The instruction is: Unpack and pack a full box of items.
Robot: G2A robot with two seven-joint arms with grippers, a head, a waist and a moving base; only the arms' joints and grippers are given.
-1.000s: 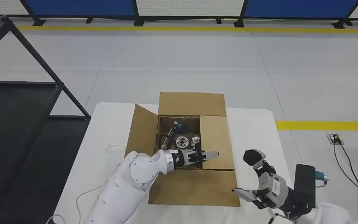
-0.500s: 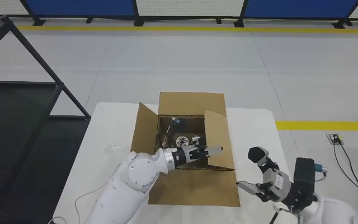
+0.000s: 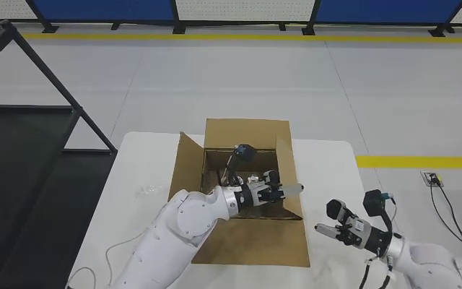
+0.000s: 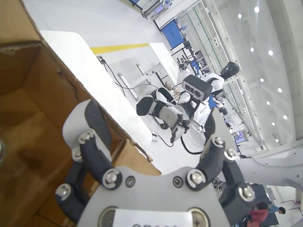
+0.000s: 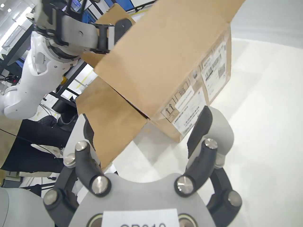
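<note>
top: overhead, far, facing down | wrists: close, facing each other | shared: box (image 3: 249,134)

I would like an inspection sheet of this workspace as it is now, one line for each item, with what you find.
Surface: white table, bare beside the box.
Job's things: cardboard box in the middle of the table, flaps open; items inside, too small to name.
Clutter: small clear thing on the table, apart from the box.
Grippers: left gripper open at the box's side flap, which runs between its fingers; right gripper open, empty, beside the box's corner, not touching it.
Cables: floor socket with a cable, off the table.
Surroundings: blue panels, yellow line on the floor, black frame beside the table.
</note>
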